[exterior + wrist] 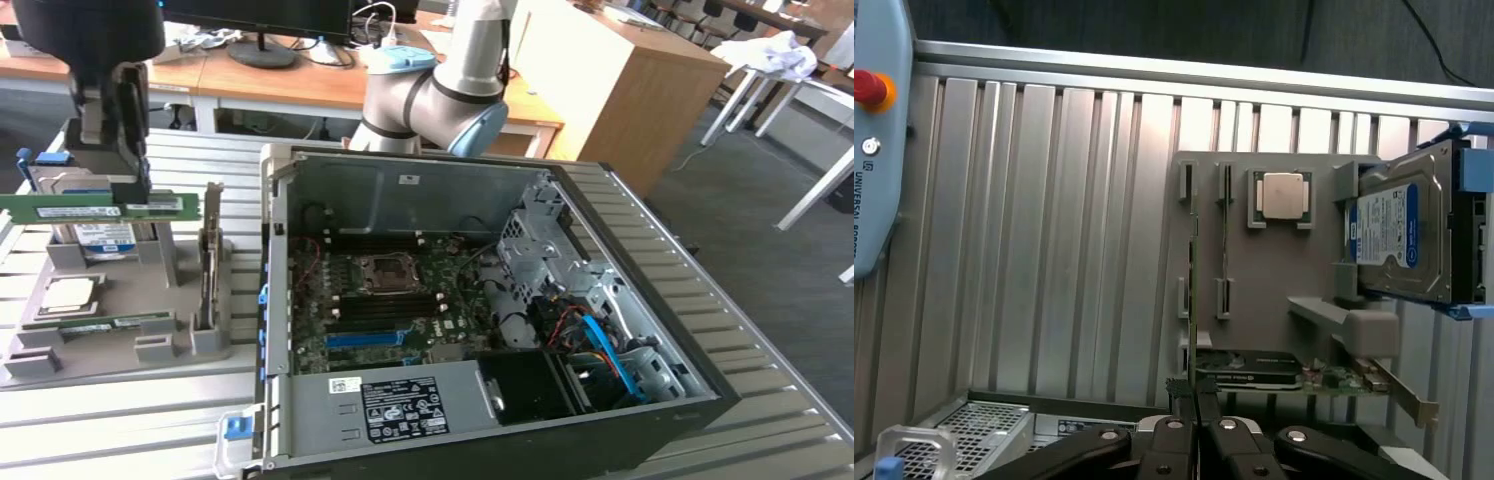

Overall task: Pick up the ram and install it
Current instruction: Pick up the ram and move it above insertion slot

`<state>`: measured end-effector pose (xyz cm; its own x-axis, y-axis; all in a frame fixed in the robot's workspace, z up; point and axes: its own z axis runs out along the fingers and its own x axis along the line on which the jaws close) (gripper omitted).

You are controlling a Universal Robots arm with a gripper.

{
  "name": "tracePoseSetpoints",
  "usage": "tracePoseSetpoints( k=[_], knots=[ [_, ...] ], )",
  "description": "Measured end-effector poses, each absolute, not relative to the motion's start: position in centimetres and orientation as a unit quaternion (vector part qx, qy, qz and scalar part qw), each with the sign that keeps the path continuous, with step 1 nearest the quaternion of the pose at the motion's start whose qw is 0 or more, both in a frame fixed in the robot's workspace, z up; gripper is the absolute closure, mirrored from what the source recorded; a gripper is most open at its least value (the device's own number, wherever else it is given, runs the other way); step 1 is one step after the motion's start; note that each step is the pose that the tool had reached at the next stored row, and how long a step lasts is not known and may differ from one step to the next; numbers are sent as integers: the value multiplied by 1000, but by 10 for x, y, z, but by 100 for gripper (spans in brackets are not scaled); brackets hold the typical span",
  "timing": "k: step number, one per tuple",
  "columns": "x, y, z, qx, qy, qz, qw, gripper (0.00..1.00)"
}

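The ram (80, 208) is a slim green stick that hangs level in the air above the grey parts holder (120, 300), at the exterior view's left. My gripper (130, 195) is shut on it from above, near the stick's right half. In the wrist view the ram (1194, 300) shows edge-on as a thin line running out from between my gripper (1196, 425) and its dark fingers (1172, 440). The open computer case (534, 420) lies to the exterior view's right, with the motherboard (387, 300) and its blue slot (363, 339) exposed.
On the holder sit a hard drive (1399, 235), a CPU (1284, 195), an upright expansion card (210, 260) and another green stick (100, 323). A teach pendant (874, 130) lies on the ribbed metal table (1054, 250). The arm's base (427, 95) stands behind the case.
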<state>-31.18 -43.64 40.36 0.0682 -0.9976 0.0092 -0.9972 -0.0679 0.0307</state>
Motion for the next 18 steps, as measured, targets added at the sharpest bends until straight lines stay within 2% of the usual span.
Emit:
tracePoseSetpoints(
  k=[18],
  knots=[
    [-276, -436, 404, 731, -682, -7, 15, 88]
  ],
)
